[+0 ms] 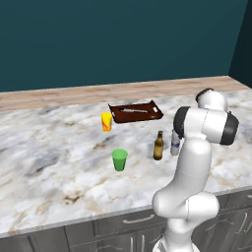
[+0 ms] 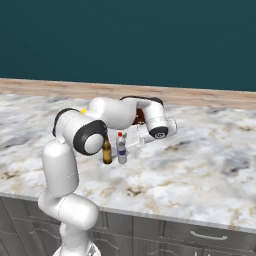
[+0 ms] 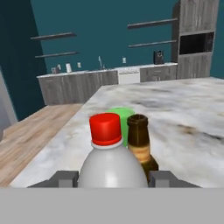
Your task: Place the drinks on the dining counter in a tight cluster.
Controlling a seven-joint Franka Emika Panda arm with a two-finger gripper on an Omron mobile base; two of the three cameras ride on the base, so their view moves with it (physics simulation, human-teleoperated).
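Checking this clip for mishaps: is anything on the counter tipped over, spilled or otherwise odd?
Nothing stands out. The clear bottle and beer bottle stand upright side by side on the dining counter; the green cup and yellow cup are upright too. No spill shows. The gripper has its jaws on either side of the clear bottle.

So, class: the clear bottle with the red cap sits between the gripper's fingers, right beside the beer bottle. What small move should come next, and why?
Probably open the gripper and let go. The clear bottle already stands upright on the dining counter, close beside the beer bottle, so this pair looks clustered. Then back the hand straight away, since the beer bottle is close.
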